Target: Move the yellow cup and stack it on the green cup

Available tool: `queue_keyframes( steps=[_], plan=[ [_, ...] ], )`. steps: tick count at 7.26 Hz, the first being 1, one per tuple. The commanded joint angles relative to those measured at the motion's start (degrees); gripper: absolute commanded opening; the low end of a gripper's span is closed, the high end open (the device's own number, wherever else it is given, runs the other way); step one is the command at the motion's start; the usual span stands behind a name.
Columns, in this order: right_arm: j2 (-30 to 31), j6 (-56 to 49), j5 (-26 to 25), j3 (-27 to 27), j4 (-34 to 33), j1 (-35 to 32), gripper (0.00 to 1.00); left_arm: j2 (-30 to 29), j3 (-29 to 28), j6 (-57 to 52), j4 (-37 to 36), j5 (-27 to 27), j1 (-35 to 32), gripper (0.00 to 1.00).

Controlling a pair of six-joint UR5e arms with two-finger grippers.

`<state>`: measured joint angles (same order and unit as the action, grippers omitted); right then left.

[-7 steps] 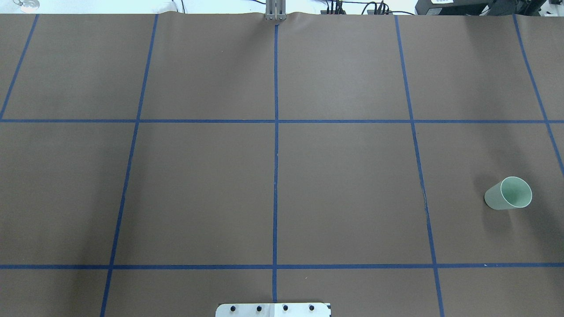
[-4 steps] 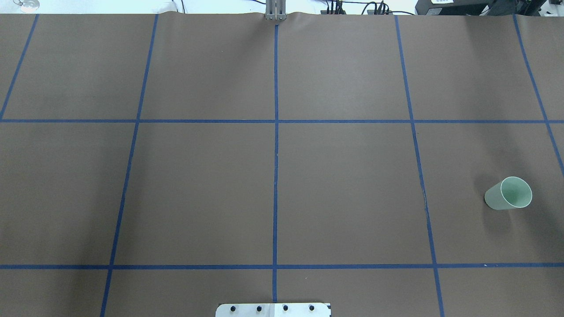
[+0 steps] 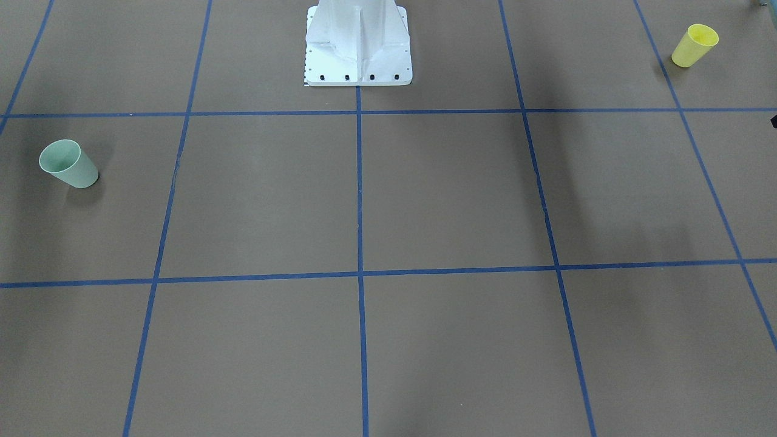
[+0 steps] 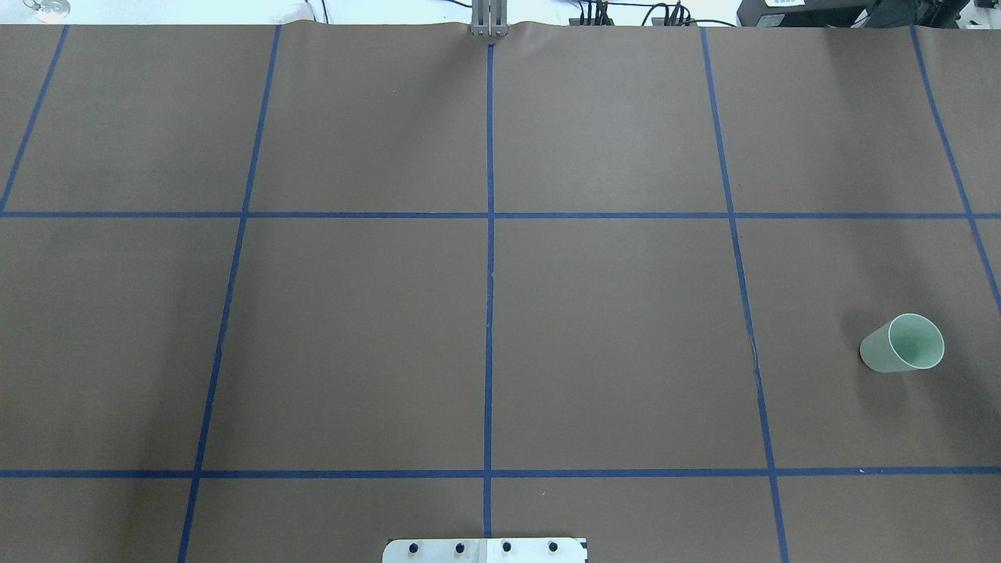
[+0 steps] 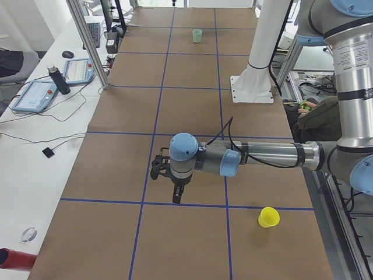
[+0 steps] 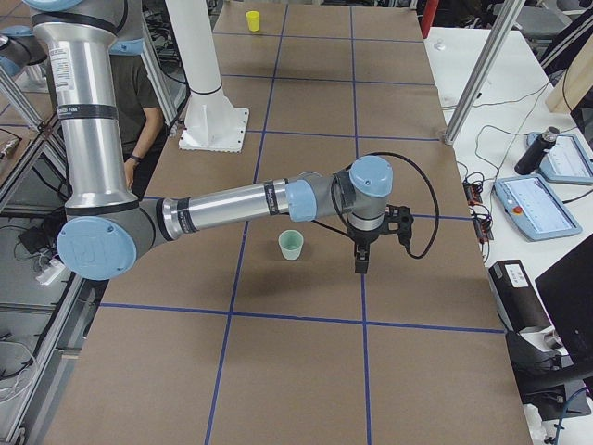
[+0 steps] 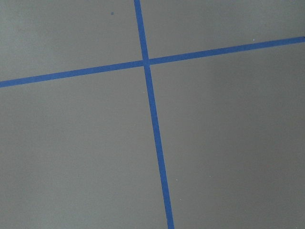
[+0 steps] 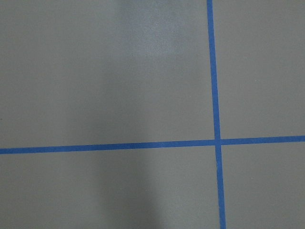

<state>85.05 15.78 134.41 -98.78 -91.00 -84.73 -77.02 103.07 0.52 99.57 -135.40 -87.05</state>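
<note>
Where the cups stand: the yellow cup [image 5: 268, 217] sits upright, mouth up, toward the robot's left end of the tabletop [image 4: 352, 336], close to the robot's own edge; the green cup [image 4: 902, 343] stands upright toward the right end, so the two are well apart.
Nearer arm: the left one. The left tool [image 5: 176, 195] is near the yellow cup, while the right tool [image 6: 359, 262] hangs near the green cup.
Bearing of yellow cup from left tool: back toward the robot's side and a little further out to the left end, as I see it looking along the tabletop.
Cup's long axis: vertical, so I judge a grasp has to come down over the rim or close on the wall from the side.
Left arm pose: forearm stretched out about level above the tabletop, wrist turned so the tool points straight down close to a blue tape line [image 5: 116, 200].
Right arm pose: much the same — reaching out level, tool pointing down.
Tool state: both stand wide open; only the side views catch them, and neither wrist camera shows any fingers. Neither holds a cup.
</note>
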Motion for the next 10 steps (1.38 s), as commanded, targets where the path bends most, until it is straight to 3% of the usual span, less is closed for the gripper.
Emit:
queue_keyframes(
  steps=[1, 3, 5, 7, 10],
  plan=[
    [0.2, 0.0, 0.1, -0.1, 0.0, 0.1, 1.00, 0.0, -0.9, 0.0, 0.7, -0.3, 0.0, 1.00],
    [0.4, 0.1, 0.2, 0.0, 0.0, 0.1, 1.00, 0.2, -0.9, 1.5, 0.5, -0.4, 0.1, 1.00],
    [0.9, 0.2, 0.2, 0.0, 0.4, 0.2, 1.00, 0.1, -0.5, 18.2, 1.5, -1.4, 3.8, 1.00],
    [1.1, 0.2, 0.5, 0.0, 0.5, 0.2, 1.00, -0.1, -0.6, 38.5, 10.1, -0.7, 12.2, 1.00],
    [1.1, 0.4, 0.6, 0.1, 0.5, 0.5, 1.00, 1.7, 3.0, 60.7, 13.1, 3.1, 15.5, 1.00]
  ],
)
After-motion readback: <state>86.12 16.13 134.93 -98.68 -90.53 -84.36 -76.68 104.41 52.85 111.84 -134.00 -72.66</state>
